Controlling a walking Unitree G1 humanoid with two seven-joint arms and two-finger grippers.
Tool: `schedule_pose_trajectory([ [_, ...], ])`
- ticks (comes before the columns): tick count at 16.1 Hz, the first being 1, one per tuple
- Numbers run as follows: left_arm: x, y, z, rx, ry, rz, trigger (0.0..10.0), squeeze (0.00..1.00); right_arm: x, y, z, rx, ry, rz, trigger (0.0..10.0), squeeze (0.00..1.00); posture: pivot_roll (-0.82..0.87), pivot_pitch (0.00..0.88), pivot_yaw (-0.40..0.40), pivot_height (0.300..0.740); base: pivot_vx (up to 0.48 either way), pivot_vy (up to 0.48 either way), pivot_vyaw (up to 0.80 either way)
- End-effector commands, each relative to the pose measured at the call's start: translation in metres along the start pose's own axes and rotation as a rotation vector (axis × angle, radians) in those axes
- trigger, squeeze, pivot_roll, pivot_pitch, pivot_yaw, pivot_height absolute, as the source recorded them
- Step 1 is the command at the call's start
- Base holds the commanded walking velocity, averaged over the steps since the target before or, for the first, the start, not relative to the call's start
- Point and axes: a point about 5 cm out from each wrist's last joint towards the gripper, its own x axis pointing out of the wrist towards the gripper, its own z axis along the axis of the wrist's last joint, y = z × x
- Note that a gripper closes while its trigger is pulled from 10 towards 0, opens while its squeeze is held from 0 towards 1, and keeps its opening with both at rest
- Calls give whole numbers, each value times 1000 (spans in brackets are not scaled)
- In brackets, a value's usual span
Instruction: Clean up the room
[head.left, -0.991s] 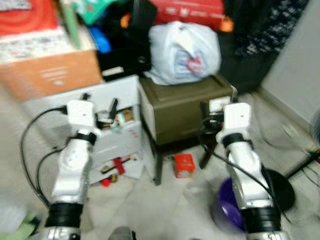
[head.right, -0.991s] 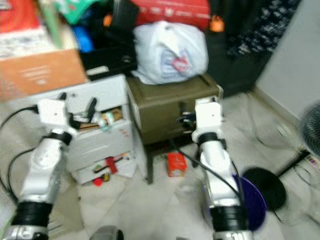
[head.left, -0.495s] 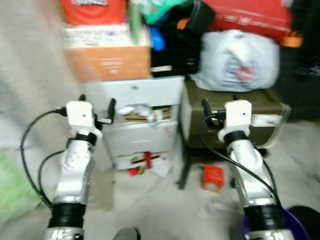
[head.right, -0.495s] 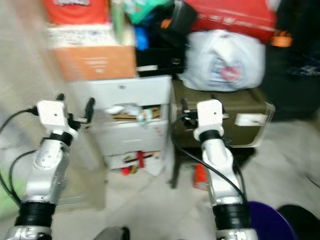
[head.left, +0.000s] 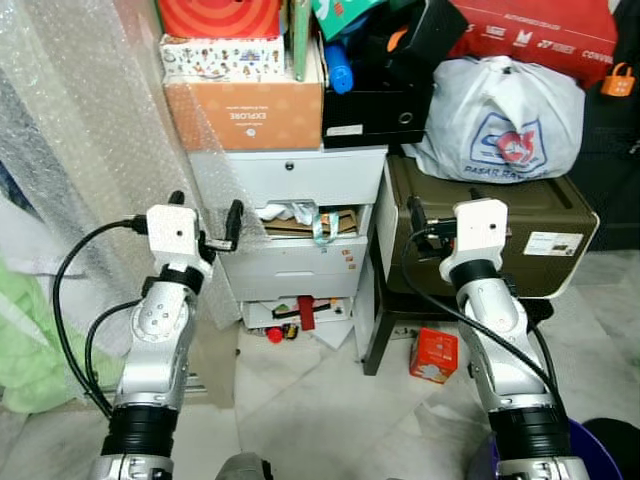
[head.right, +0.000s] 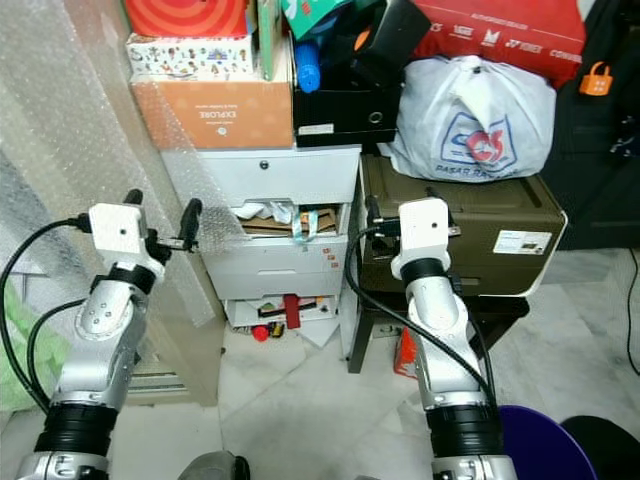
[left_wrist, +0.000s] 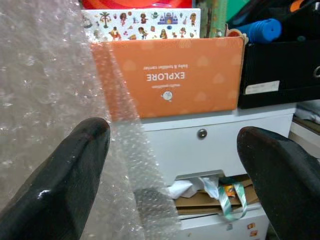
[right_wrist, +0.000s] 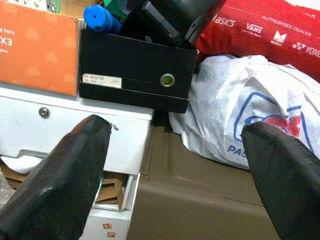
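Two grippers (left_wrist: 172, 185) (right_wrist: 175, 185), one orange box (head.left: 258, 112)

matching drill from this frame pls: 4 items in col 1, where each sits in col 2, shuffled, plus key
Column 1
1. orange box
2. white plastic bag
3. small red carton
4. blue tube

Column 2
A. on the floor by the olive case's stand
B. on top of the white drawer unit
C. on top of the olive case
D. sticking out of the black file box

Pairs: 1-B, 2-C, 3-A, 4-D
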Motion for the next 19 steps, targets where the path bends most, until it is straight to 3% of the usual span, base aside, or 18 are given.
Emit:
schedule_pose_trajectory([
  [1,2,0,4,3,-10,-4,10000,0,1,-3,-2,17,15,-15,10000,0,-44,0,-22,740,0,0,-800],
  [9,2,-5,6,-5,-34,-50,10000,0,2,-3,-1,13,9,-10,10000,0,-45,0,-26,740,63,0,-800],
  [15,2,-6,6,-7,-32,-66,10000,0,2,-2,-1,14,6,-6,10000,0,-44,0,-26,740,272,0,0],
  [19,2,-6,5,-8,-22,-69,10000,0,2,-2,-2,13,6,-5,10000,0,-45,0,-26,740,0,0,0],
])
